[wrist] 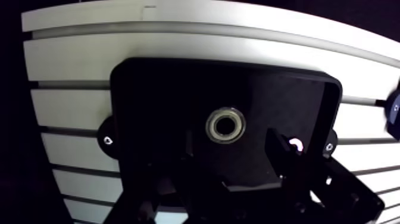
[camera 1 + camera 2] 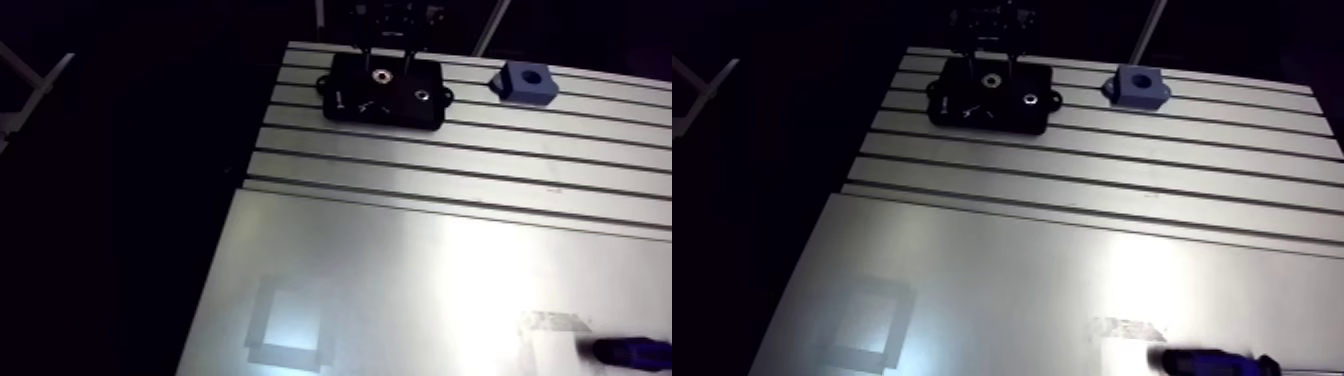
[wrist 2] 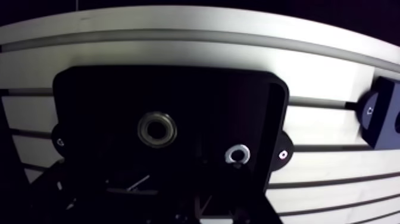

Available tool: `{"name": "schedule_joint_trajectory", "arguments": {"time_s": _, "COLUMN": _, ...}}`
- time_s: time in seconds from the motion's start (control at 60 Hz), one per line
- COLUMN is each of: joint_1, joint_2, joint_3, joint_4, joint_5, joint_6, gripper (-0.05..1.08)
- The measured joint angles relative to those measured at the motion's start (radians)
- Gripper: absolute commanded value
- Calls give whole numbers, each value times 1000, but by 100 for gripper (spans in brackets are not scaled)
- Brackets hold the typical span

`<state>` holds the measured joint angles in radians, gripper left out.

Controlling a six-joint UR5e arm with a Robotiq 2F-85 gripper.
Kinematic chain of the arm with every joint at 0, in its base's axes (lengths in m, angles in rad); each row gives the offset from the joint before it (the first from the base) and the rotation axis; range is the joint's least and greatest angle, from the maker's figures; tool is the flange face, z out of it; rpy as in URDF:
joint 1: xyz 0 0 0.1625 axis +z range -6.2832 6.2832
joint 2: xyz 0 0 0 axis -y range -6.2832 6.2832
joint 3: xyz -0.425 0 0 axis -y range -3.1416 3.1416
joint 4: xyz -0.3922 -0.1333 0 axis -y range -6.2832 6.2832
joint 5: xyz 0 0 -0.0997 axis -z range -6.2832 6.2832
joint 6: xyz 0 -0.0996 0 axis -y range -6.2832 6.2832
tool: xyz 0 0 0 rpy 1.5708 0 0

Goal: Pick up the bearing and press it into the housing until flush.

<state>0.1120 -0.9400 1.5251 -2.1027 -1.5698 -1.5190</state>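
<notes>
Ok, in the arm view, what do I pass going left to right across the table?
Dark square outline, black tray with the bearing, blue housing, blue tool handle.

Blue block [image 3: 381, 116] — partly beyond the wrist view's edge

— So what sort of place was I running in?

— You were at a robotics lab or workshop bench. Your table [image 2: 450, 150] was slotted aluminium. A black fixture tray [image 2: 385, 95] was fastened to it through screwed tabs [image 3: 283, 155]. A blue block [image 2: 525, 83] with a bore stood nearby, and a blue-handled tool [image 2: 1212, 360] lay at the table's near edge.
</notes>
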Motion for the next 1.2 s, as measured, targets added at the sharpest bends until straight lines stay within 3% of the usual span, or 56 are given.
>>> {"name": "schedule_joint_trajectory", "arguments": {"time_s": 1.2, "joint_1": 0, "joint_2": 21, "joint_3": -4, "joint_4": -6, "joint_5": -1, "joint_6": 4, "gripper": 40}}
